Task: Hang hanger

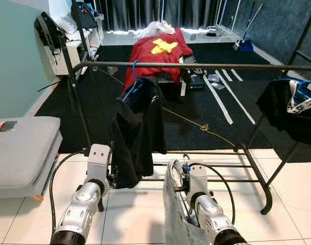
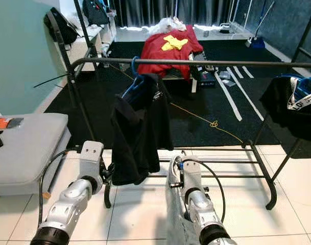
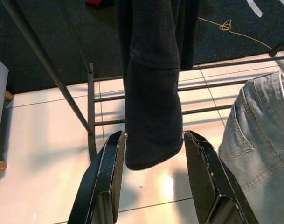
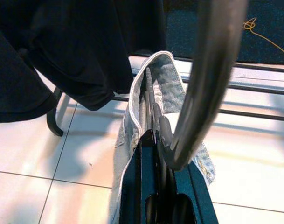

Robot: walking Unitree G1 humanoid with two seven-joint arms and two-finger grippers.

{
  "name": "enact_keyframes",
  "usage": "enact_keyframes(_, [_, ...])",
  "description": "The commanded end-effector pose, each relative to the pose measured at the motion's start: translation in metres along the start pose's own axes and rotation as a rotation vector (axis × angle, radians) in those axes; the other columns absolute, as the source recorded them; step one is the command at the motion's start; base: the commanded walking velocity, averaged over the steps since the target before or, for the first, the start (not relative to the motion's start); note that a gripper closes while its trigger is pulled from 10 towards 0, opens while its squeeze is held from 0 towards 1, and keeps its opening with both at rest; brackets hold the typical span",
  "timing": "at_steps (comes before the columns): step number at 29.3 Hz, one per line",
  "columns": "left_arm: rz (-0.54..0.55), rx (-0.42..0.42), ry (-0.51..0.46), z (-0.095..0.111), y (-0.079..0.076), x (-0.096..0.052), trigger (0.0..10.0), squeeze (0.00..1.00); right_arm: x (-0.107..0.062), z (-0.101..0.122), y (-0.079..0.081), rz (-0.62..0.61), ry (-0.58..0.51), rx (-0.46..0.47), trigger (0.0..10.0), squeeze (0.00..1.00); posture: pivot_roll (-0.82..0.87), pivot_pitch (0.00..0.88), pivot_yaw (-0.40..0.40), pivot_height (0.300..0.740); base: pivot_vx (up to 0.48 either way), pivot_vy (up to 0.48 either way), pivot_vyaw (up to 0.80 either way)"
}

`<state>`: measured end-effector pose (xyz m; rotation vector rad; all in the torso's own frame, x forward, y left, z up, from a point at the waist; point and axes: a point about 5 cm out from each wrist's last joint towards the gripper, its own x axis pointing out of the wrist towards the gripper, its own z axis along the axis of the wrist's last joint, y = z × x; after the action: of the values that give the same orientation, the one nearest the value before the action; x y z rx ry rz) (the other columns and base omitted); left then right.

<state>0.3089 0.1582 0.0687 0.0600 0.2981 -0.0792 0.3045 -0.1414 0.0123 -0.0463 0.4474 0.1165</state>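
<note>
The right claw (image 4: 153, 140) is clamped tight on the top of a hanger (image 4: 211, 70), a dark grey one whose curved hook arcs up close past the wrist camera, so blurry you can't really see where the tip ends. A pair of light blue jeans (image 1: 176, 214) hangs from it, low down in front of the robot over the white tiles, short of the rack's top bar (image 1: 196, 66); the hanger's shoulders are buried in the denim waistband. The left claw (image 3: 153, 182) has its fingers spread apart with nothing pinched, and the hem of a black shirt (image 1: 137, 130) dangles between them. That shirt hangs on a blue hanger (image 1: 134, 84) near the left end of the bar. More dark clothing (image 1: 293, 109) hangs at the right end, cut off by the frame edge. A grey bench (image 1: 22, 150) stands off to the left.
</note>
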Motion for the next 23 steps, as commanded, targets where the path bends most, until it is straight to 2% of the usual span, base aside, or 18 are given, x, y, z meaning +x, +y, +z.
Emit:
enact_keyframes(1, [0.014,0.018,0.031,-0.005,0.005,0.0,10.0,0.0,0.002,0.005,0.001,0.003,-0.009,0.015,10.0,0.0,0.06,0.017,0.039,0.74,0.0,0.0,0.0])
enact_keyframes(3, [0.013,0.024,0.032,-0.006,0.005,0.001,10.0,0.0,0.002,0.004,0.001,0.003,-0.007,0.014,10.0,0.0,0.06,0.017,0.038,0.74,0.0,0.0,0.0])
enact_keyframes(11, [0.041,-0.033,0.033,-0.008,0.004,0.0,10.0,0.0,0.0,0.002,0.0,0.008,-0.003,0.007,10.0,0.0,0.04,0.006,0.027,0.74,0.0,-0.444,0.0])
enact_keyframes(15, [0.064,-0.057,0.062,-0.012,0.006,0.0,10.0,0.0,0.001,0.004,-0.002,0.014,0.002,-0.007,10.0,0.0,0.04,0.018,0.009,0.74,0.0,0.0,0.0])
enact_keyframes(23, [0.053,-0.032,0.063,-0.013,0.004,-0.002,10.0,0.0,0.004,0.014,0.002,0.063,-0.006,-0.049,10.0,0.0,0.03,0.05,0.029,0.74,0.0,0.0,0.0])
